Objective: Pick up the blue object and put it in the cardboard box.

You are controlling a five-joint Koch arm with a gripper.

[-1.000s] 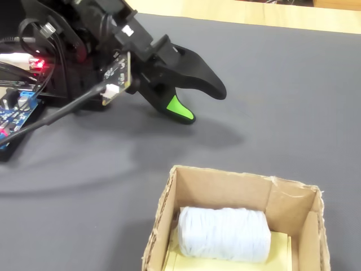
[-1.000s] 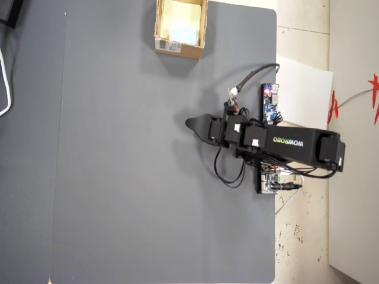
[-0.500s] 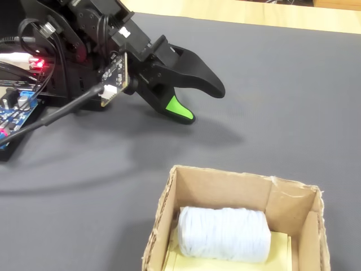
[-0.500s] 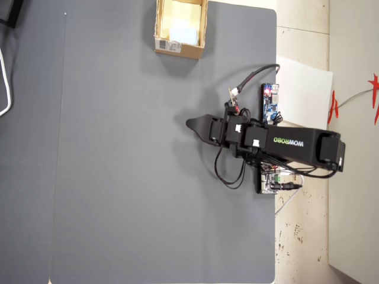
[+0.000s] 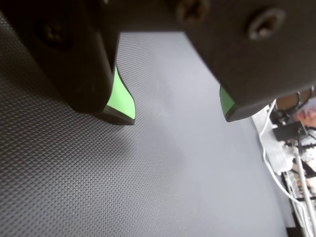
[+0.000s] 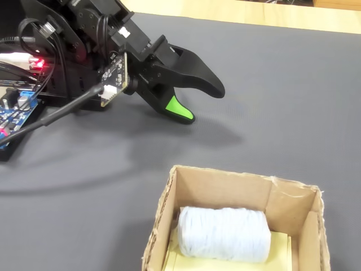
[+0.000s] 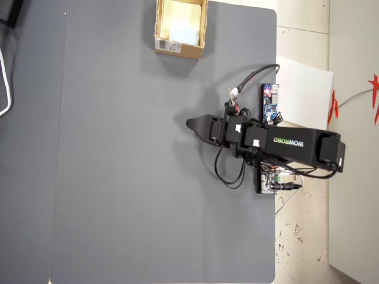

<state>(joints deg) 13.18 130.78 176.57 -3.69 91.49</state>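
The pale blue object (image 6: 223, 232), a soft roundish roll, lies on its side inside the cardboard box (image 6: 162, 210) at the bottom of the fixed view, resting on the yellow sheets in it. In the overhead view the box (image 7: 177, 49) sits at the mat's top edge, its white label facing outward. My gripper (image 6: 202, 104) hovers low over the grey mat, well away from the box. It is open, its green-padded fingers (image 5: 121, 96) spread wide with only bare mat between them (image 5: 177, 116).
The arm's base, a dark-blue circuit board (image 7: 270, 103) and loose cables (image 6: 62, 110) crowd the mat's edge by the robot. More white cables (image 5: 296, 168) lie beyond the mat. A wooden tabletop (image 6: 254, 11) borders the mat's far side.
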